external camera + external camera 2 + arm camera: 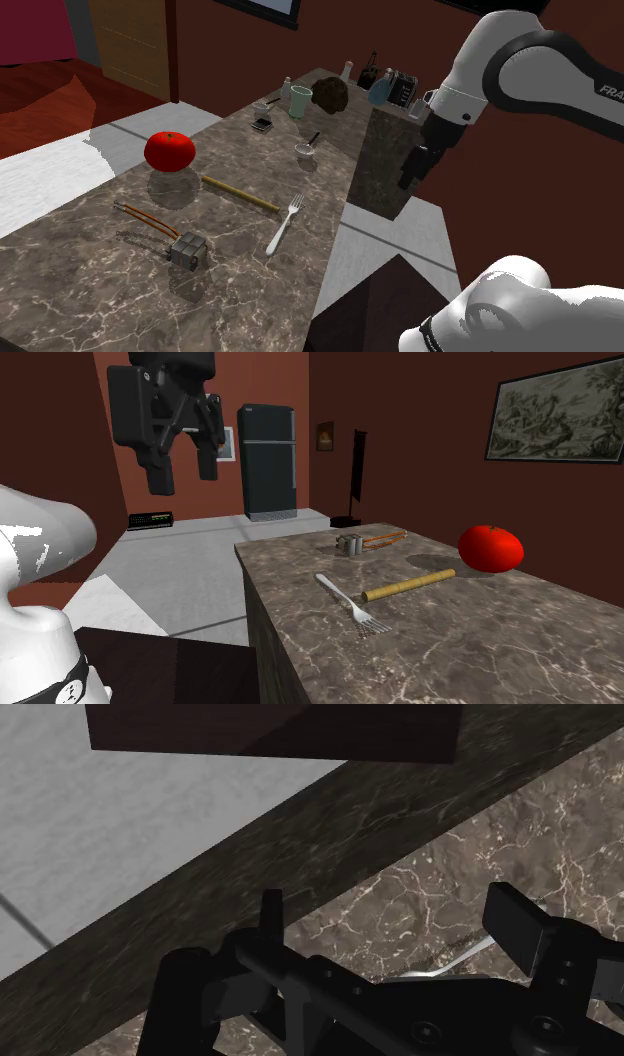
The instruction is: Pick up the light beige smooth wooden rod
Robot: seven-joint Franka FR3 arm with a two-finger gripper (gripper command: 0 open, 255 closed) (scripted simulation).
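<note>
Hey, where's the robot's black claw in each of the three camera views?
Shoulder view: claw right of centre, just past the marble counter's right edge.
Second exterior view: claw top left, open, left of the marble counter.
Wrist view: claw open above the marble counter's edge.
Shared landmark: the brown marble counter.

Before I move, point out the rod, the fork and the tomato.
rod (240, 194), shoulder view, middle of its shaft.
fork (281, 232), shoulder view, on its handle.
tomato (169, 150), shoulder view, centre of its body.
</note>
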